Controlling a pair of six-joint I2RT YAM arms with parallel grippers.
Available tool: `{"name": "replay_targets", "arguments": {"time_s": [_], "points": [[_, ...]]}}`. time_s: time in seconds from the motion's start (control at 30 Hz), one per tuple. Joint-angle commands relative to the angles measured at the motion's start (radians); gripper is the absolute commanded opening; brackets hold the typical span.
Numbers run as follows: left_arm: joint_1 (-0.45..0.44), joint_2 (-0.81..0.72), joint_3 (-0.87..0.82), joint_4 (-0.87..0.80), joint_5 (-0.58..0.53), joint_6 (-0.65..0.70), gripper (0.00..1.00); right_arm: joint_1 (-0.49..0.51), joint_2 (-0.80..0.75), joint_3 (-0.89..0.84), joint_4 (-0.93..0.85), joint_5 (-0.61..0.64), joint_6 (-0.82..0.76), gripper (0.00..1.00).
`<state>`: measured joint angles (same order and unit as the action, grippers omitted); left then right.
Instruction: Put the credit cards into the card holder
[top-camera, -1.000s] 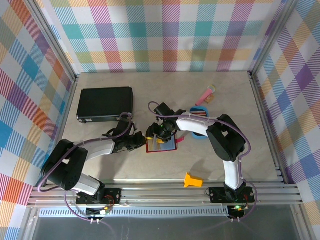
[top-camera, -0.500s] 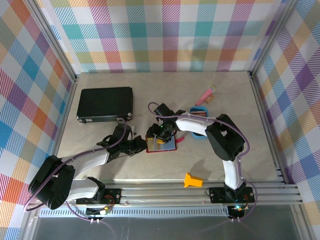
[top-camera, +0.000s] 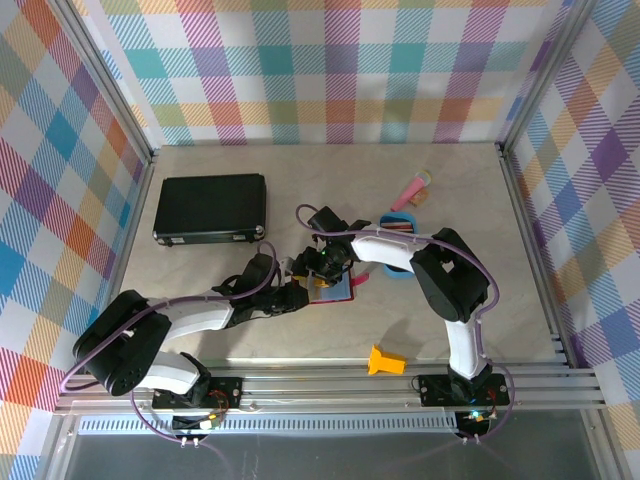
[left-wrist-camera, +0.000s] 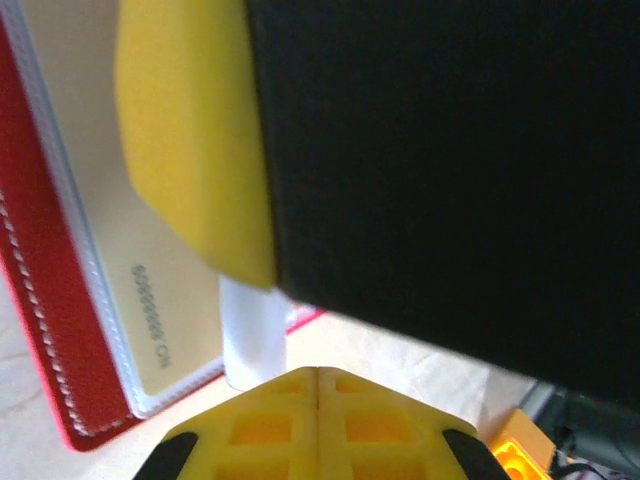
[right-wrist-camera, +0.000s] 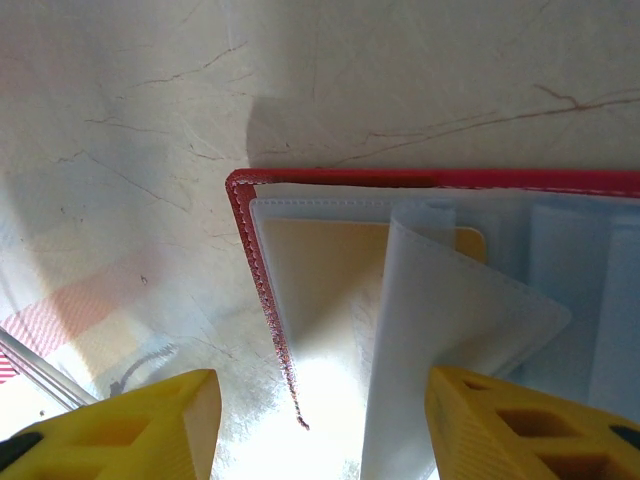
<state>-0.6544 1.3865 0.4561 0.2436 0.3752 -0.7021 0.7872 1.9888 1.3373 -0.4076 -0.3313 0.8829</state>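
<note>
The card holder, a dark-red wallet, lies open on the table at centre. A gold-tan credit card sits in its clear pocket, inside the red stitched edge; the same card shows in the left wrist view. My right gripper hovers open over the wallet, its yellow fingers wide apart, and a translucent sleeve flap stands up by the right-hand finger. My left gripper is shut with nothing in it, low at the wallet's near left corner, under the right gripper's black body.
A blue oval tray holding what look like more cards sits right of the wallet. A large black case lies at the back left. A pink object lies at the back and an orange piece near the front rail.
My left gripper has slid right along the table to the wallet's near left corner, staying shut. The right gripper and the wallet have not moved.
</note>
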Motion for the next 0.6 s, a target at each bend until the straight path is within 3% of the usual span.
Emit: {"name": "replay_targets", "arguments": {"time_s": [0.0, 0.3, 0.57], "points": [[-0.011, 0.01, 0.023, 0.041, -0.071, 0.075, 0.0, 0.006, -0.001, 0.024, 0.0, -0.012, 0.005, 0.56], [-0.011, 0.07, 0.003, 0.115, -0.099, 0.1, 0.0, 0.005, -0.012, 0.02, 0.003, -0.018, 0.001, 0.56], [-0.011, 0.077, 0.0, 0.079, -0.143, 0.105, 0.0, -0.001, -0.066, 0.018, -0.031, 0.036, -0.025, 0.56]]}}
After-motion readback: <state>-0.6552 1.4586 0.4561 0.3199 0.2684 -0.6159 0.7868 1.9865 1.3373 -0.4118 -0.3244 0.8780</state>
